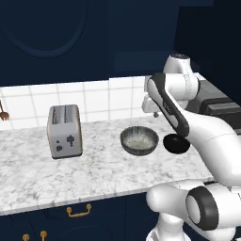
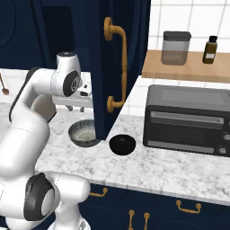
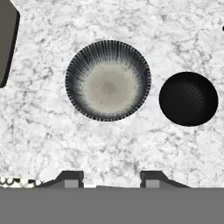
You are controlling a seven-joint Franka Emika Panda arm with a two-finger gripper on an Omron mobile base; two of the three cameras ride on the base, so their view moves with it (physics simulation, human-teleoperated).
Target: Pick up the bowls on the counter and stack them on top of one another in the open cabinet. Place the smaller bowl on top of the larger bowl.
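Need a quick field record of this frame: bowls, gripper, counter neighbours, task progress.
larger bowl: grey ribbed, upright on counter, empty
smaller bowl: black, on counter beside the grey one, apart from it
gripper: above the counter, looking down at the bowls, jaws apart, holding nothing
toaster: on counter, on the grey bowl's other side
toaster oven: on counter beyond the black bowl
progress: neither bowl picked up yet

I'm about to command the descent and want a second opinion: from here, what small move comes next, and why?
Probably lower the pincer toward the larger bowl, lining one finger over its rim. Both bowls sit apart on the counter, the pincer holds nothing above them, and the grey bowl must go into the cabinet first, since the smaller bowl stacks on top.
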